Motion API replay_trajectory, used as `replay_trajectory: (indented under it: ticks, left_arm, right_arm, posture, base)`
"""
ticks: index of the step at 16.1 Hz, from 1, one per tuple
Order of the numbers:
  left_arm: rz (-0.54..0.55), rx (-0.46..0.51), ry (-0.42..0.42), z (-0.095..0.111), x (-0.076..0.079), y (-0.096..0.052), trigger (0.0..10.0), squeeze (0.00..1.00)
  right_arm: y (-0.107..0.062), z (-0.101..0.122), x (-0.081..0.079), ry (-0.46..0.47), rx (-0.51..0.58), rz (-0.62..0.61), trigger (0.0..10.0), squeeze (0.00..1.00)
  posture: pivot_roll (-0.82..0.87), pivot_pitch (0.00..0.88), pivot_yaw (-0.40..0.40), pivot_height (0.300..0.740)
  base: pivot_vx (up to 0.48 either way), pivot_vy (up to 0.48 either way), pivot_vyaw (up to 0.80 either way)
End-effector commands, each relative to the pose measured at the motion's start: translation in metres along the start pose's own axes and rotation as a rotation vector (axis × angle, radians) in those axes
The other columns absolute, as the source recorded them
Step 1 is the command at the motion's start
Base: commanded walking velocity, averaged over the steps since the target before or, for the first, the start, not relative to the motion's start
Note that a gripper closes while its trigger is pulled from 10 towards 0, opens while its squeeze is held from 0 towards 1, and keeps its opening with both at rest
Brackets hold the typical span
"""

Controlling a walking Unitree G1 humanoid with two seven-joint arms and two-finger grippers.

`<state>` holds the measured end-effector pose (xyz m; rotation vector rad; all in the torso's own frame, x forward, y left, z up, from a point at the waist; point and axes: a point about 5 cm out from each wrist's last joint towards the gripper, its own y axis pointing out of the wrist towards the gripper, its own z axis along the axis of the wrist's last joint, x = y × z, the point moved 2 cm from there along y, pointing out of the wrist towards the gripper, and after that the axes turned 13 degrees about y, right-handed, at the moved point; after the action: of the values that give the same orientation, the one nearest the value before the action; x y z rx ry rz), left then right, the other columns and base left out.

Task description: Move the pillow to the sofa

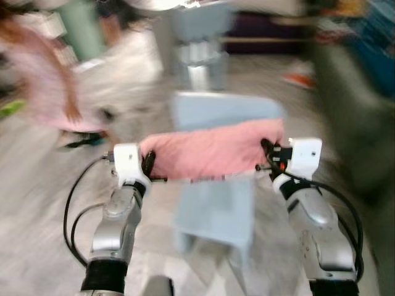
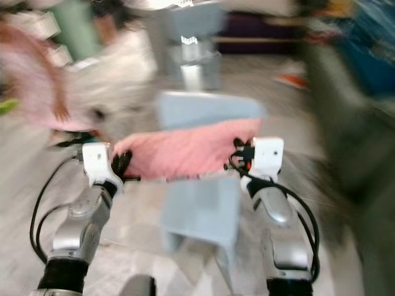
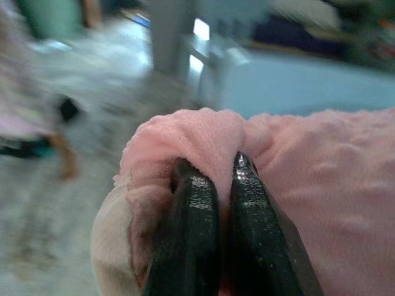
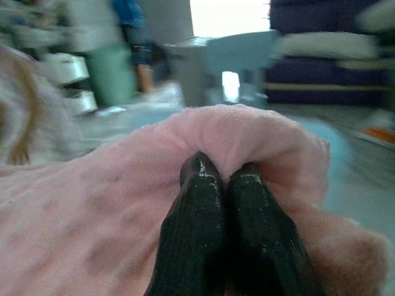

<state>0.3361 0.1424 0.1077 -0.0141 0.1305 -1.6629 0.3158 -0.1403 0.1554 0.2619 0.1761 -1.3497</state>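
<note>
Between my two grippers hangs the pink pillow [image 1: 213, 151], stretched out level in the air above a pale blue chair [image 1: 219, 209] on the grey floor [image 1: 37, 234]. At its left end my left gripper [image 3: 217, 185] has both black fingers pinched tight on a fold of the fabric; at the other end my right gripper [image 4: 223, 176] is clamped on a bunched corner the same way. Both silver arms reach forward, wrists turned inward toward each other. Everything behind is badly blurred: a pinkish shape far left, grey furniture, something dark green on the right
</note>
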Motion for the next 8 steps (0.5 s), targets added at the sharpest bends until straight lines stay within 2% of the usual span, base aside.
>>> replay_trajectory:
  ticks: [1,8]
  left_arm:
    - [-0.009,0.037,0.005,0.0105,0.003,0.0046,10.0,0.0]
    - [-0.027,0.043,0.002,0.0099,0.0037,0.0066,10.0,0.0]
  right_arm:
    - [-0.0003,0.0131,-0.0052,-0.003,0.051,0.02,10.0,0.0]
    - [0.0003,0.0174,-0.01,0.006,0.067,0.024,10.0,0.0]
  posture:
    - [-0.22,0.0,0.068,0.74]
    - [-0.21,0.0,0.074,0.74]
  base:
    - [0.0,0.0,0.0]
    - [0.0,0.0,0.0]
